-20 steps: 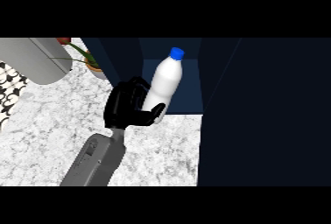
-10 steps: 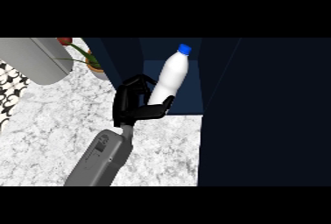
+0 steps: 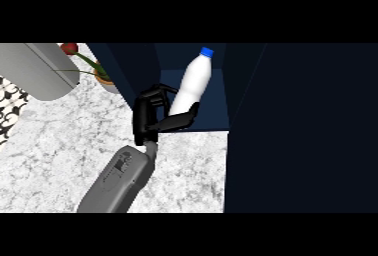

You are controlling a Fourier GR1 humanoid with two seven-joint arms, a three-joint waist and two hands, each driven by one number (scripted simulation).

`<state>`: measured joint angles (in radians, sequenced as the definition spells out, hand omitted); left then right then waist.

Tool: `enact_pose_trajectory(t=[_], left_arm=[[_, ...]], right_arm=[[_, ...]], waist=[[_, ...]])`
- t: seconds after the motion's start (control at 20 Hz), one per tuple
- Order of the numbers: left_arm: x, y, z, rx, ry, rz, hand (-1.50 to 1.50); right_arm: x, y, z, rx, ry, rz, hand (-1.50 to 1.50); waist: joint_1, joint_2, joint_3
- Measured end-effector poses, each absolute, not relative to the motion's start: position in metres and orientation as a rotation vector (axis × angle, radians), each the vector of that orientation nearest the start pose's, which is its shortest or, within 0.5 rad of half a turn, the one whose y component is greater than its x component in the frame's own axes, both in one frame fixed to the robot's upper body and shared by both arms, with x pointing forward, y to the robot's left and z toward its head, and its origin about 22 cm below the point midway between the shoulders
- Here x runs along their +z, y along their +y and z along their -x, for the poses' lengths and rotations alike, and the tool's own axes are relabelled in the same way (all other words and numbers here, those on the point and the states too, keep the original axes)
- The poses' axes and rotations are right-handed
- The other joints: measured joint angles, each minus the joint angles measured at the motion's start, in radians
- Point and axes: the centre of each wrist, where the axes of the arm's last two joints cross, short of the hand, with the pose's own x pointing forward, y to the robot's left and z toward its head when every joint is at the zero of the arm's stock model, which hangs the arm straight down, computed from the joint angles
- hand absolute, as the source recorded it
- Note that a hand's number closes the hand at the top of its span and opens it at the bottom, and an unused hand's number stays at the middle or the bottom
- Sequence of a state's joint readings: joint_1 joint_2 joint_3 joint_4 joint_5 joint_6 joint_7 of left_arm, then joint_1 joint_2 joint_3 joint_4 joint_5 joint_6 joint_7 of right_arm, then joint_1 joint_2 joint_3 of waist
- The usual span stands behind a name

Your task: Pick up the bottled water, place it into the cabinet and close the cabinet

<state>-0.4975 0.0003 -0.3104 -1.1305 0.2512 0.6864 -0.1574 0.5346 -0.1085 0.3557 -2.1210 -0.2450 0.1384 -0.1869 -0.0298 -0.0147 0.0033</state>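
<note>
White with a blue cap, the single water bottle (image 3: 193, 82) is held tilted at the mouth of the open dark blue cabinet (image 3: 214, 107). Its long axis runs from near-left to far-right, and the cap leans towards the far right. No label or writing can be read on it. One hand (image 3: 156, 115) shows, black, at the end of a grey forearm (image 3: 118, 180) that comes in from the near edge. Which arm it belongs to cannot be told from this view. Its fingers and thumb are curled round the lower part of the bottle, the thumb lying across the near side. Pale marble counter (image 3: 59, 150) spreads to the left. At the far left one potted plant (image 3: 92, 67) with a red flower stands beside a grey appliance (image 3: 37, 70).
</note>
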Motion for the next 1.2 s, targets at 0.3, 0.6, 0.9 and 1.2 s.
enact_pose_trajectory(t=[0.3,0.6,0.9,1.2], left_arm=[[0.018,0.103,-0.33,0.159,-1.66,-0.25,1.5],[0.013,0.101,-0.332,0.135,-1.676,-0.357,1.5],[0.022,0.111,-0.365,-0.002,-1.703,-0.472,1.5],[0.029,0.118,-0.403,-0.099,-1.692,-0.559,-1.5]], right_arm=[[0.041,-0.202,-0.113,-0.023,-1.767,-0.466,-1.5],[0.039,-0.202,-0.115,-0.017,-1.764,-0.474,-1.5],[0.039,-0.201,-0.116,-0.002,-1.765,-0.482,-1.5],[0.036,-0.203,-0.116,-0.012,-1.774,-0.483,-1.5]], waist=[[-0.013,0.0,0.002],[-0.023,0.001,0.005],[-0.047,0.021,0.001],[-0.057,0.037,-0.003]])
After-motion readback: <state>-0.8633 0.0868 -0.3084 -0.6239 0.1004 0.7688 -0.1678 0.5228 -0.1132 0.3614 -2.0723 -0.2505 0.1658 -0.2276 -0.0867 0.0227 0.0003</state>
